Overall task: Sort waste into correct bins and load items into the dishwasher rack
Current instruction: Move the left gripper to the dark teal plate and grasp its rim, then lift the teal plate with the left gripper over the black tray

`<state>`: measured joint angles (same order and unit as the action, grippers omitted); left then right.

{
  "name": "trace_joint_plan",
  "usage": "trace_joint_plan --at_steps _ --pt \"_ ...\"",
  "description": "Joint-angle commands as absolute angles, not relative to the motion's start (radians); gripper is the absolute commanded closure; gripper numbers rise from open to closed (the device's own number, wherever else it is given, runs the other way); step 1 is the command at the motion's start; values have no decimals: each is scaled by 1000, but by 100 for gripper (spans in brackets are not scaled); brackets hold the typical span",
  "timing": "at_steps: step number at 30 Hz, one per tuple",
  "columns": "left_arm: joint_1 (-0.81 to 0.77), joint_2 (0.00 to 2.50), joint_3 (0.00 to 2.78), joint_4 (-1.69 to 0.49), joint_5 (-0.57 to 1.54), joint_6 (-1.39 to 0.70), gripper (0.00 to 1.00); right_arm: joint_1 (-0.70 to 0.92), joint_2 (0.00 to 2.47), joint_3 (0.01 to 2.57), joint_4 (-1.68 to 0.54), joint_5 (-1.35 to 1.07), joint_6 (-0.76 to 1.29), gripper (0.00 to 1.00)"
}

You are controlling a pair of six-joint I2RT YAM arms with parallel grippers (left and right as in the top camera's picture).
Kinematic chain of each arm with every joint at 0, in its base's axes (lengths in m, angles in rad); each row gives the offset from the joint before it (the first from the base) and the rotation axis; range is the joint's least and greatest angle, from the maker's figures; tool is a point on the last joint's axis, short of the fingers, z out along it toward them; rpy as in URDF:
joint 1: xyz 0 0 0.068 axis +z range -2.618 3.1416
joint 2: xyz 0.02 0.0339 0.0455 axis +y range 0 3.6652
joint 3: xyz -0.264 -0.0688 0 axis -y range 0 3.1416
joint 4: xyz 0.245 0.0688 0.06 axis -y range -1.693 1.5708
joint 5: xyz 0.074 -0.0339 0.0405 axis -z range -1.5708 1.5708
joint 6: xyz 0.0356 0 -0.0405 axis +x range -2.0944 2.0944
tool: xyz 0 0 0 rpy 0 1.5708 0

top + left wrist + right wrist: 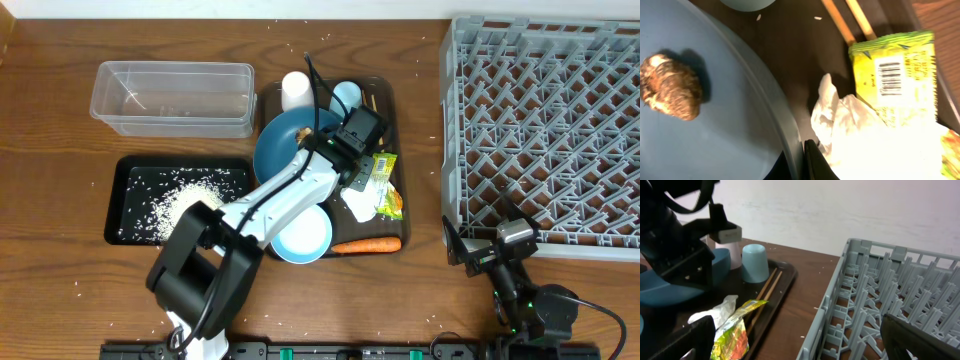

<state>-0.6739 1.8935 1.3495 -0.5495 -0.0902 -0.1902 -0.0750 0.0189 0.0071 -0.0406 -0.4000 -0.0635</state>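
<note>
My left gripper (340,148) (799,150) is shut on the right rim of the large dark blue plate (285,145) (730,130) on the brown tray. A small brown food lump (670,92) lies on the plate. The crumpled white tissue (850,125) (362,203) and green-yellow wrapper (895,80) (385,180) lie just right of the rim. Chopsticks (850,20) lie beyond. The white cup (295,90), light blue cup (346,96), pale bowl (303,237) and carrot (366,245) are on the tray. My right gripper (487,245) (805,345) is open and empty by the grey rack's (545,130) front-left corner.
The clear tub (172,97) stands at the back left and holds a few grains. The black tray (130,200) in front of it holds a heap of rice (185,205). The brown serving tray (392,110) sits between the bins and the rack. Stray grains dot the table.
</note>
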Motion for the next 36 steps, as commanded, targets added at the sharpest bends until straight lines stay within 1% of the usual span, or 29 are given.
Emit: trace_joint_plan --at_steps 1,13,20,26,28,32,36 --pt "-667 1837 1348 -565 -86 -204 94 -98 18 6 -45 -396 -76 1" --pt "-667 1763 1348 -601 -86 -208 94 -98 18 6 -45 -396 -76 1" --pt "-667 1674 1348 -634 -85 -302 94 -98 18 6 -45 -396 -76 1" --pt "-656 1525 1348 -674 -84 -436 94 -98 18 6 -45 -396 -76 1" --pt "-636 1480 1348 -681 -45 -463 94 -98 18 6 -45 -396 -76 1" --pt "-562 1409 1348 -709 98 -500 94 -98 18 6 -45 -396 -76 1" --pt "-450 1375 1348 -747 244 -504 94 -98 18 6 -45 -396 -76 1"
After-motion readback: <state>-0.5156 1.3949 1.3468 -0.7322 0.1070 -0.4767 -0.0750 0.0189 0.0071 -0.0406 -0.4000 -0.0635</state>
